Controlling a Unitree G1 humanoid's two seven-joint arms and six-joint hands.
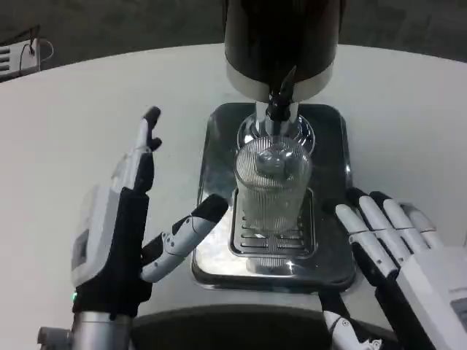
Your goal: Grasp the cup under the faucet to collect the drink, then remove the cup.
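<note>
A clear ribbed cup (271,184) stands upright on the drip grate of a steel tray (217,240), directly below the black faucet (279,102) of the dark dispenser (282,44). My left hand (128,219) is to the left of the tray, apart from the cup, its fingers spread and holding nothing; its thumb reaches toward the tray's left edge. My right hand (390,240) lies at the tray's right side with fingers stretched out, also holding nothing.
The white round table (87,131) stretches to the left and right of the tray. A white power strip (11,57) lies at the far left edge. The dispenser body overhangs the cup from above.
</note>
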